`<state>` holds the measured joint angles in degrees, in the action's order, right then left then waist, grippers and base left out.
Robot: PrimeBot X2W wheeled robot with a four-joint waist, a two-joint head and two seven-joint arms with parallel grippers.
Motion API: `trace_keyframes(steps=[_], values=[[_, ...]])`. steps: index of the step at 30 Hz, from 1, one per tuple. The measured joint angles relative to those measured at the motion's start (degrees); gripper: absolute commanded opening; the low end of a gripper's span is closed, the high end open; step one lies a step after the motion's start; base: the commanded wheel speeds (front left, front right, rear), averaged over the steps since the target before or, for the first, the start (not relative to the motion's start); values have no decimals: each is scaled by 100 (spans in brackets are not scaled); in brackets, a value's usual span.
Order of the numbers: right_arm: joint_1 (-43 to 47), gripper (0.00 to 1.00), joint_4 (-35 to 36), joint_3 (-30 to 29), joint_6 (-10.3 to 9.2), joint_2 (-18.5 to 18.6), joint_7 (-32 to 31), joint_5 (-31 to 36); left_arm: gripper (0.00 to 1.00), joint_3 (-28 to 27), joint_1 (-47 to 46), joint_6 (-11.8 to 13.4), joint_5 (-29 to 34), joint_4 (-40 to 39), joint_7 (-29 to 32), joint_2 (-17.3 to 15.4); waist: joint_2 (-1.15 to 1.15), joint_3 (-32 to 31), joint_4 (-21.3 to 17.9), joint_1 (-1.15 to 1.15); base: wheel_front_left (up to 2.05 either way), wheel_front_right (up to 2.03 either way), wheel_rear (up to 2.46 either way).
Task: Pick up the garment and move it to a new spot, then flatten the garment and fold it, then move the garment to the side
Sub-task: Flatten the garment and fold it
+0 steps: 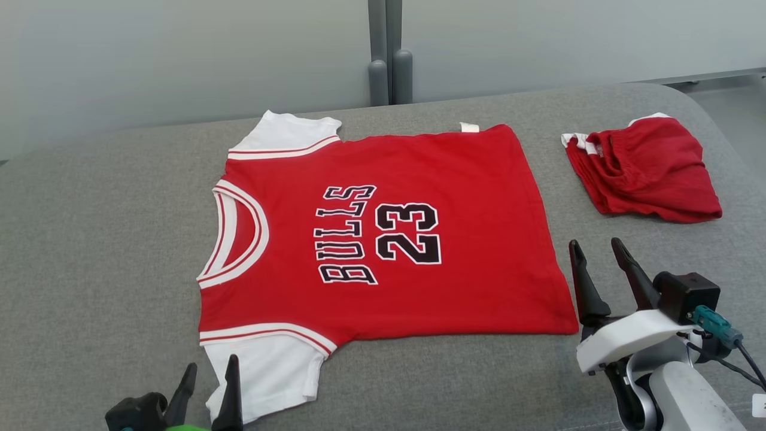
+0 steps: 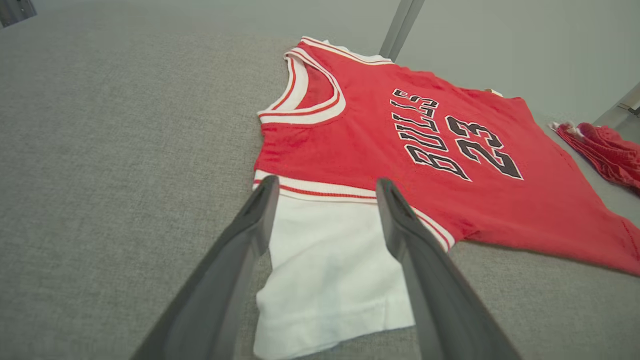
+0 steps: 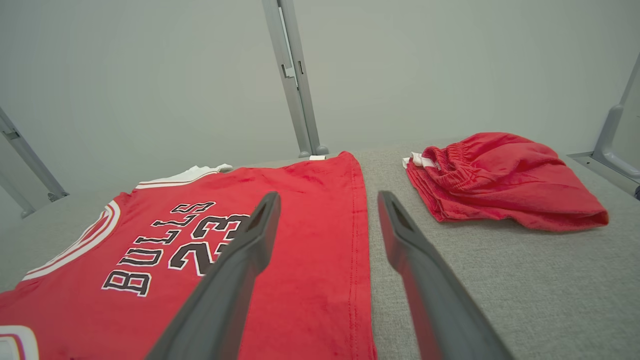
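The garment [image 1: 383,239], a red jersey with white sleeves and black "BULLS 23" lettering, lies spread flat on the grey table [image 1: 90,251], neck to the left and hem to the right. My left gripper [image 1: 206,374] stands open by the near white sleeve [image 2: 325,270], fingers either side of it in the left wrist view, holding nothing. My right gripper [image 1: 595,254] is open and empty just off the hem's near corner; in the right wrist view the hem edge [image 3: 357,240] runs between its fingers [image 3: 260,225].
Folded red shorts [image 1: 646,170] sit at the table's far right, also seen as a red bundle [image 3: 500,180]. A grey post [image 1: 389,66] rises behind the table against a pale wall. The table's rounded edge curves away at the right.
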<state>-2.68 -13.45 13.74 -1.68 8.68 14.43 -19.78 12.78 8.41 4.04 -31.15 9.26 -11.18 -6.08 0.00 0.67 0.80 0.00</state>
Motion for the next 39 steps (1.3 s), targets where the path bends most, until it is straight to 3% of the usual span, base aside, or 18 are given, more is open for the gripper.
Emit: trace_keyframes(steps=[23, 28, 29, 30, 32, 35, 38, 39], values=[[-44, 100, -127, -148, 59, 5, 0, -32, 100, 51, 398, -298, -407, 277, 719, -118, 0, 429, 125, 0, 0, 0, 0], [-51, 100, -151, -186, 65, 5, 0, -32, 78, 47, 397, -352, -447, 272, 745, -119, 0, 469, 131, 0, 0, 0, 0], [-59, 100, -158, -186, 66, 4, 0, -32, 66, 45, 395, -353, -447, 274, 745, -119, 0, 475, 133, 0, 0, 0, 0], [-70, 100, -166, -186, 66, 4, 0, -32, 48, 45, 393, -355, -448, 275, 745, -119, 0, 481, 134, 0, 0, 0, 0], [-90, 100, -179, -188, 77, 1, 0, -32, 35, 42, 389, -410, -459, 276, 744, -119, 0, 492, 134, 0, 0, 0, 0], [-102, 100, -190, -202, 85, 0, 0, -32, 27, 33, 371, -413, -501, 281, 744, -118, 0, 506, 131, 0, 0, 0, 0], [-103, 100, -276, -211, 113, 0, 0, -32, 0, 27, 322, -458, -501, 312, 743, -115, 0, 526, 123, 0, 0, 0, 0], [-102, 100, -315, -214, 113, 0, 0, -32, 0, 27, 300, -463, -503, 314, 733, -115, 0, 532, 119, 0, 0, 0, 0]])
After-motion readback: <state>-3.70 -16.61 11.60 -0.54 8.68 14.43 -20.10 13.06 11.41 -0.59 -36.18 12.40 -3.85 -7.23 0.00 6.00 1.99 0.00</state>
